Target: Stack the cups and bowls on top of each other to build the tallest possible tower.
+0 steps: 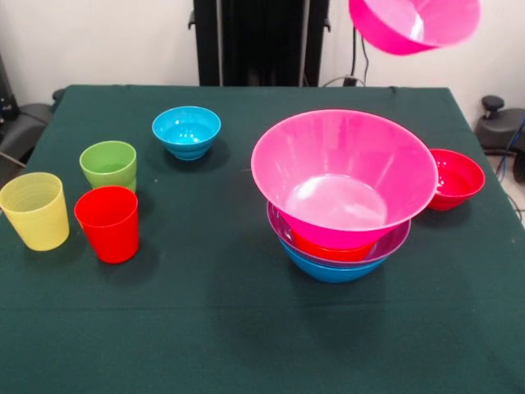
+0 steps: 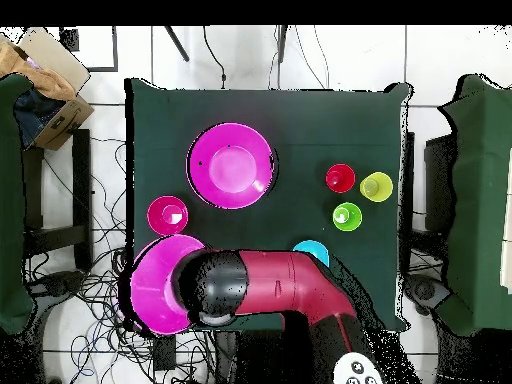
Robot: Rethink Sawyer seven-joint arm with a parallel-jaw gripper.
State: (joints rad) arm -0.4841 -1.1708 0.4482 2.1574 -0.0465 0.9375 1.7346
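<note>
My arm (image 2: 270,285) lifts a big, shiny pink bowl (image 1: 414,23) high up by the table's edge. I cannot tell how my gripper holds it. The tower (image 1: 343,193) of smooth round bowls sits on the green cloth (image 1: 205,312).

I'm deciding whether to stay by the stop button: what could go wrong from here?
1. The second big pink bowl hangs tilted high in the air near the table's edge, off to the side of the tower. If the grip slips, it may drop off the table.
2. The tower's top pink bowl overhangs the narrower bowls beneath. A hard or off-centre placement could tip the pile.
3. The small crimson bowl sits right beside the tower, so a low pass might knock it.
</note>
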